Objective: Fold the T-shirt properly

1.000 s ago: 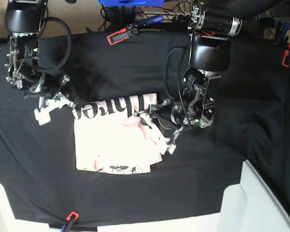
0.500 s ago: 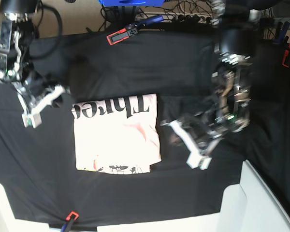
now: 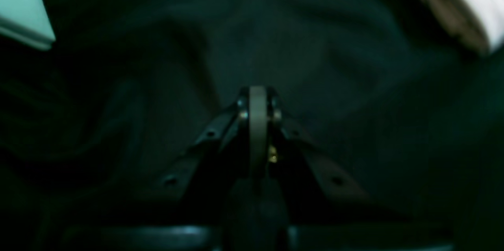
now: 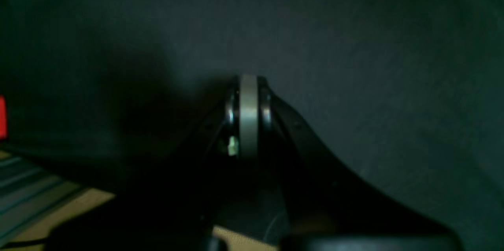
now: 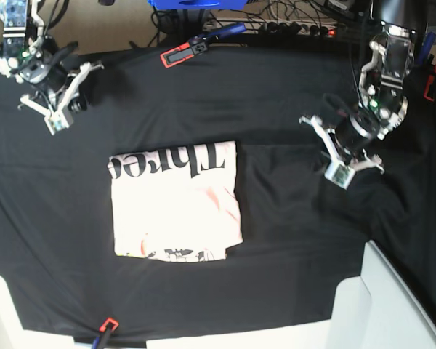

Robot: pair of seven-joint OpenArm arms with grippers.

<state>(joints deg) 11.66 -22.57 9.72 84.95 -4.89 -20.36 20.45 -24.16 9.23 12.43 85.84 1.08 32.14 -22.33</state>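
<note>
Black cloth (image 5: 276, 240) covers the table. At upper left the right gripper (image 5: 57, 122) hangs with jaws pressed together, holding nothing. The shirt (image 5: 176, 203) lies folded at centre. At right the left gripper (image 5: 340, 173) is likewise closed and empty.

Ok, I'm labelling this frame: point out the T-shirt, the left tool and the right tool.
T-shirt (image 5: 176, 203), base view, middle of the folded pink cloth.
Left tool (image 5: 340, 174), base view, between its fingertips.
Right tool (image 5: 56, 124), base view, between its fingertips.
</note>
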